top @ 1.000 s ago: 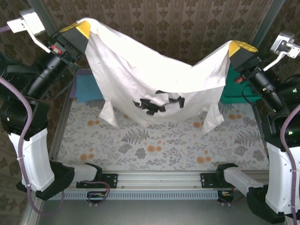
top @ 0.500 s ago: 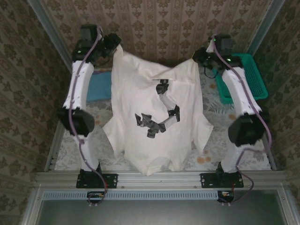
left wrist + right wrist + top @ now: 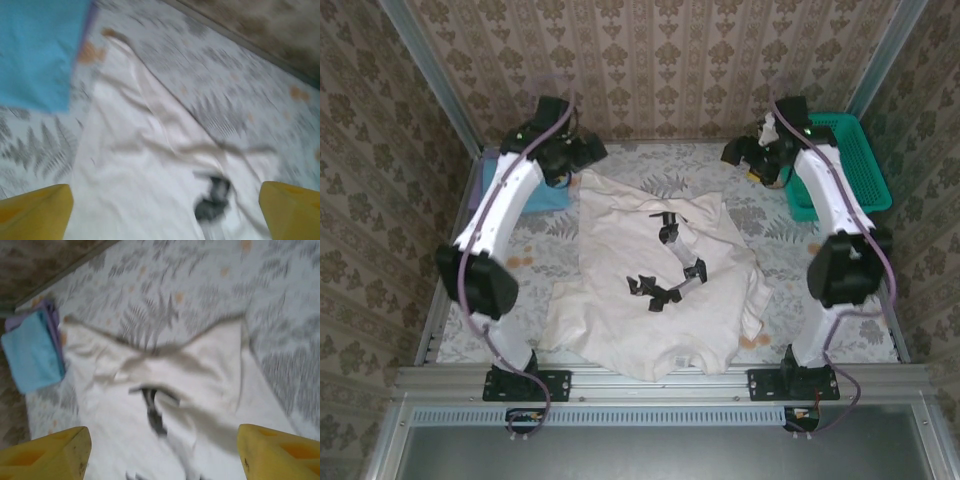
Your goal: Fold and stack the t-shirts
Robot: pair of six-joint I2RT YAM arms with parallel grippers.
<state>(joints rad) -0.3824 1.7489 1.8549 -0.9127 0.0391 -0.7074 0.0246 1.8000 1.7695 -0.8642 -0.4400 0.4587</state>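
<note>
Top external view: left gripper [image 3: 583, 156] and right gripper [image 3: 740, 156] hover, jaws spread and gripping nothing, over far corners of the off-white t-shirt [image 3: 650, 290], laid flat below them, likely for folding; light blue t-shirt [image 3: 533, 190] sits beside left gripper.

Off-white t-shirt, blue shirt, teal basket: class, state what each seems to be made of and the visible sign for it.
Off-white t-shirt: soft matt cloth, probably cotton knit; it lies creased and rumpled on the table.
Blue shirt: matt cloth too, folded flat with soft edges.
Teal basket: likely stiff plastic; it has open mesh walls and a straight rim.
</note>
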